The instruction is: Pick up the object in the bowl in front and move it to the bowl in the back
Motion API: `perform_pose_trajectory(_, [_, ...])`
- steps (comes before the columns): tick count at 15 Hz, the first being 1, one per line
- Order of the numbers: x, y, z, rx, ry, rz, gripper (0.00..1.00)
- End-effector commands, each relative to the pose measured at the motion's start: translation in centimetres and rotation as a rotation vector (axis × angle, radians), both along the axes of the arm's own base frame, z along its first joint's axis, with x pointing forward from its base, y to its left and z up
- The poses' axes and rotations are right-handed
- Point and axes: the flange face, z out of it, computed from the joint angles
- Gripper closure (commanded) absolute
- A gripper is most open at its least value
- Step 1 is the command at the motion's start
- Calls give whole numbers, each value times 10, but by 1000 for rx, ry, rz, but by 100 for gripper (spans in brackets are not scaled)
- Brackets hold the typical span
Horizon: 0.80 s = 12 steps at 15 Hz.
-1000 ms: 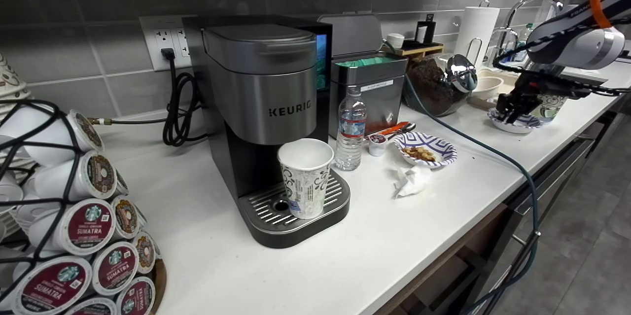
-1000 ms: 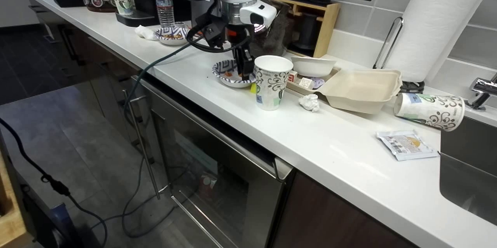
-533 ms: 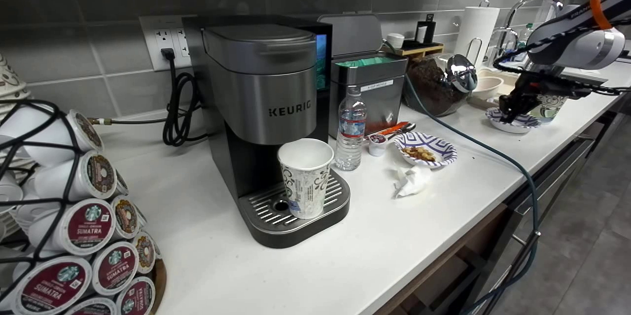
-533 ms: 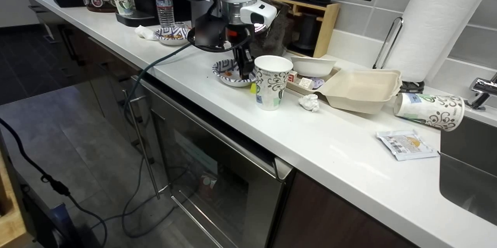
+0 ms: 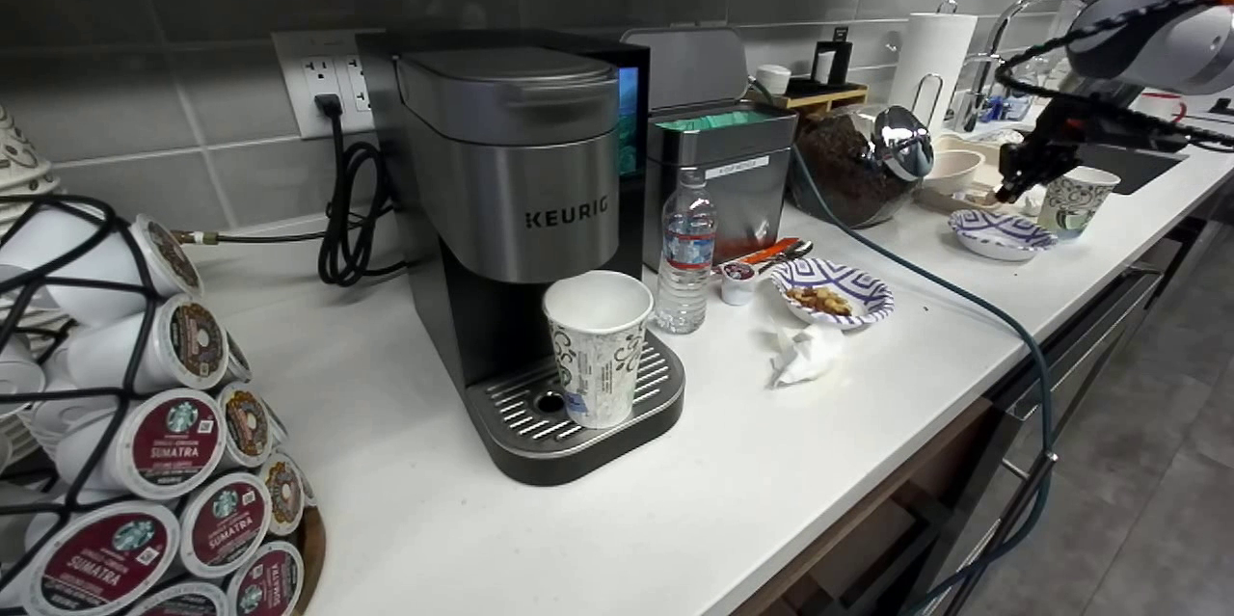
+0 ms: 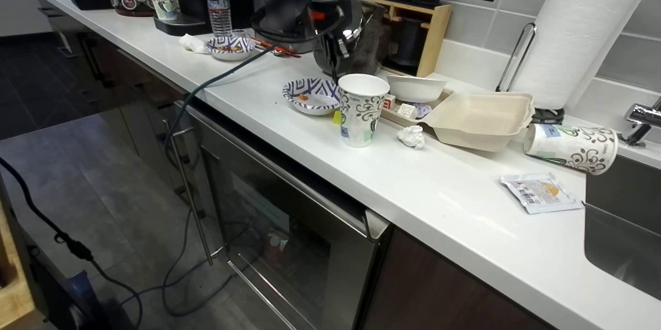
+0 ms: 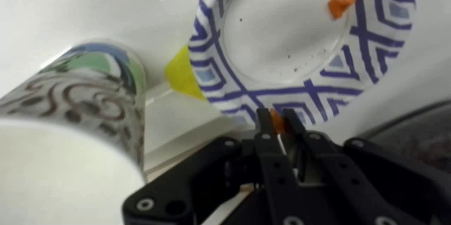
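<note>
Gripper (image 7: 277, 115): tips drawn together, clamped on an orange bit (image 7: 278, 123); in both exterior views they hang near the front bowl (image 7: 275, 38), seemingly above its rim.
Orange bit: taken to be the task's object; out of the bowl, pinched at the very ends of the tips. Little of it shows, so the hold may be slim: keep the squeeze even and avoid jerks.
Front bowl: at 12 to 1 o'clock from the tips in the wrist view; a second bit (image 7: 341, 4) lies in it at 1 o'clock and can be left alone.
Cup (image 7: 98, 105): upright at 9 o'clock in the wrist view, just beside that bowl. Raise first, then swing away from it.
Back bowl (image 5: 856, 286): judged to be the goal, at 8 o'clock from the tips in an exterior view, well apart; some food (image 5: 819, 300) is in it.
Tube (image 5: 1046, 404): crosses the desk (image 5: 733, 471) between the bowls; pass over it with height to spare.
Bottle (image 5: 686, 259): upright at 9 to 10 o'clock from the back bowl in that view; stop the swing short of it.
Release: bring the tips low inside the back bowl's rim, pause until steady, then part them slowly so the bit falls straight down.
</note>
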Motion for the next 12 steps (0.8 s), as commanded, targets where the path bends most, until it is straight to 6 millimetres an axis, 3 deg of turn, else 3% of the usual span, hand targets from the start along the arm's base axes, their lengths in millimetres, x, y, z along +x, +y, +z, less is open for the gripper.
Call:
perform_pose_trajectory(1, [-13, -11, 55, 98, -111, -15, 97])
perform_pose_trajectory(4, [15, -1, 70, 144, -192, -47, 97])
perform_pose_trajectory(8, [69, 29, 55, 65, -252, -11, 97])
perform_pose_trajectory(12, [106, 20, 52, -84, -389, -89, 97])
